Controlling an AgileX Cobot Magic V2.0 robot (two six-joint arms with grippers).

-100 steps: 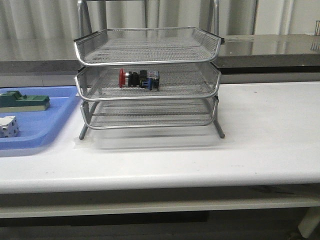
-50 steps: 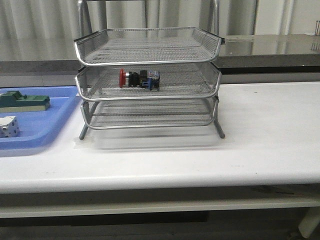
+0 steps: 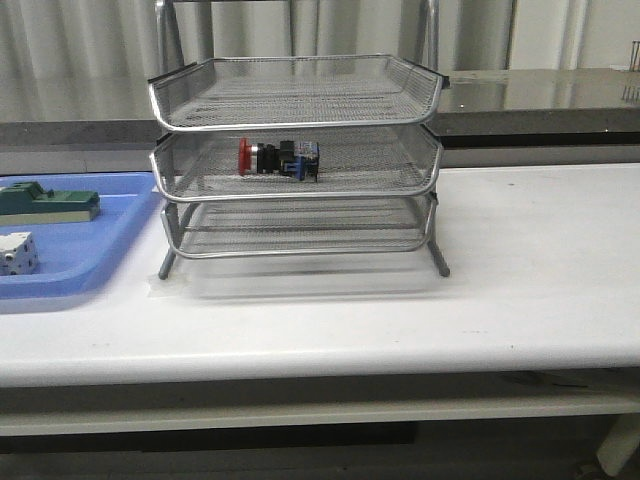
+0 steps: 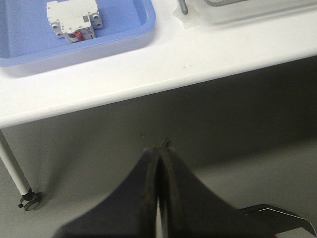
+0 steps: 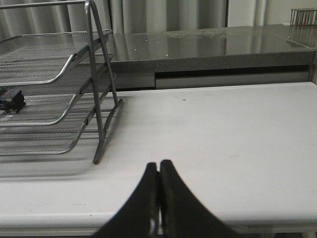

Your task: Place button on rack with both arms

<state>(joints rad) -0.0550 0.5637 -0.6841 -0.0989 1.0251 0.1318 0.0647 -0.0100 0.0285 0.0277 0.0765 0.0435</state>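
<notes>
The button (image 3: 279,158), red cap to the left and blue block to the right, lies on its side in the middle tray of the silver wire rack (image 3: 296,108). In the right wrist view the rack (image 5: 54,74) stands off to one side, with a dark bit of the button (image 5: 11,100) at the frame edge. My right gripper (image 5: 159,165) is shut and empty in front of the white table, well clear of the rack. My left gripper (image 4: 159,148) is shut and empty, beyond the table's front edge over the floor. Neither arm shows in the front view.
A flat blue tray (image 3: 70,272) sits left of the rack, holding a green block (image 3: 48,204) and a white cube (image 3: 17,252); the white part (image 4: 74,21) also shows in the left wrist view. A grey counter (image 3: 540,95) runs behind. A table leg with a caster (image 4: 20,183) stands below.
</notes>
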